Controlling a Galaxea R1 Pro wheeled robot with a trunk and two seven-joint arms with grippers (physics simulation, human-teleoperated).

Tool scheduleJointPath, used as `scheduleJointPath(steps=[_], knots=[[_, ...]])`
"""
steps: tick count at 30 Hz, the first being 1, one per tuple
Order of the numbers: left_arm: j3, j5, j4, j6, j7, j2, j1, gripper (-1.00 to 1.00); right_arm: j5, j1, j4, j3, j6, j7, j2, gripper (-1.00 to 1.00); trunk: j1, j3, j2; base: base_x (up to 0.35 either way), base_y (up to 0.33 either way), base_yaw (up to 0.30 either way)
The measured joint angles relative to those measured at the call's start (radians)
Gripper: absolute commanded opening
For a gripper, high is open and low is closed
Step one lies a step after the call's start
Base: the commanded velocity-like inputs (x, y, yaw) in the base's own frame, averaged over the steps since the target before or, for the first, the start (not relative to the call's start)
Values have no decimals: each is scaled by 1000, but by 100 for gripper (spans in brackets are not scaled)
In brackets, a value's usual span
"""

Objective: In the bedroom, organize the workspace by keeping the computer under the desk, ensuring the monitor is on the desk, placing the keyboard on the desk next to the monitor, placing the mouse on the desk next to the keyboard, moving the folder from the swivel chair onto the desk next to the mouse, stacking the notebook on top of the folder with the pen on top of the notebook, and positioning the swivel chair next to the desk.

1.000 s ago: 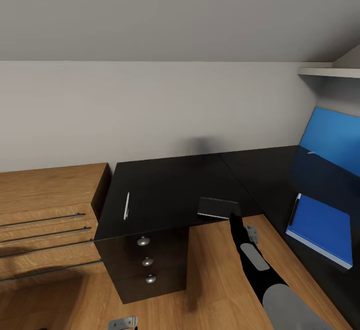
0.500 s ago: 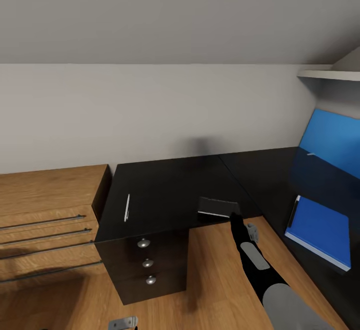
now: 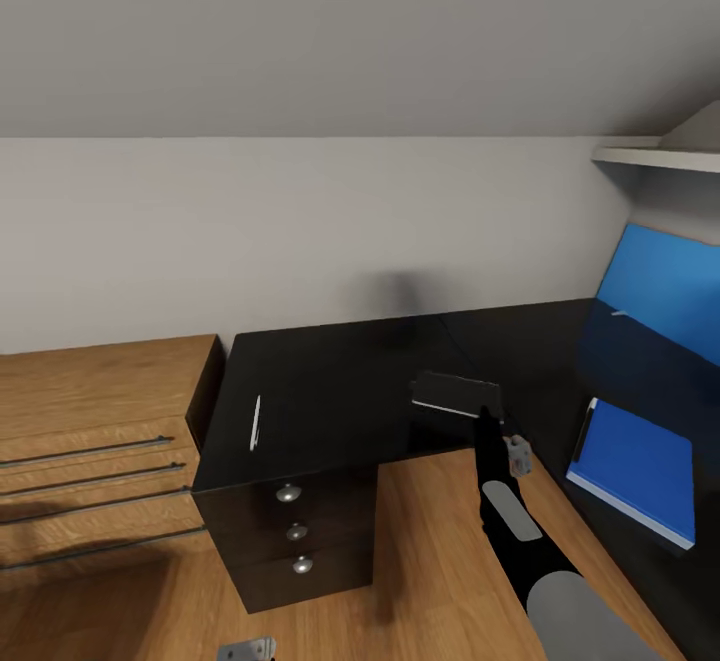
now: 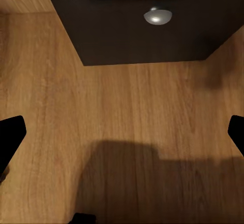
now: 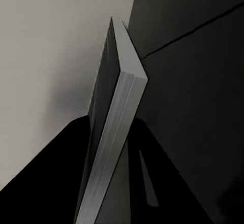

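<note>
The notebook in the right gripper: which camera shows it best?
The right wrist view: the notebook runs up its middle, pale page edge facing the camera between the dark fingers. In the head view it is a small dark slab above the desk. The left wrist view faces floor and a drawer knob.

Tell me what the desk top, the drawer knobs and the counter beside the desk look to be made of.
Desk: its top looks like glossy black laminate or lacquer, since it mirrors the blue monitor screen. Drawer knobs: seemingly brushed or polished metal, silver-grey with a bright highlight. Wooden counter: light wood or wood-look veneer, with visible grain and a matte sheen. These are renders, so the materials are only apparent.
</note>
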Motion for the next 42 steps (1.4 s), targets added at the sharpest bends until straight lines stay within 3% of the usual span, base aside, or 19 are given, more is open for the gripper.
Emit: scheduleJointPath(steps=[10, 12, 18, 33, 42], knots=[[0, 0, 2, 1, -1, 0, 0, 100, 0, 93, -195, 2, -40, -16, 1, -100, 0, 0, 0, 0, 0, 0], [0, 0, 2, 1, 0, 0, 0, 100, 0, 130, -268, 1, -40, -50, -1, -100, 0, 0, 0, 0, 0, 0], [0, 0, 6, 2, 0, 0, 0, 100, 1, 165, -352, 1, -39, -115, -6, -100, 0, 0, 0, 0, 0, 0], [0, 0, 12, 0, 0, 0, 0, 100, 0, 174, -370, 1, -39, -133, -16, -100, 0, -10, 0, -5, -3, -109], [-1, 0, 16, 1, 0, 1, 0, 100, -1, 174, -372, 0, -38, -135, -18, -100, 0, -21, 0, -198, -173, -171]])
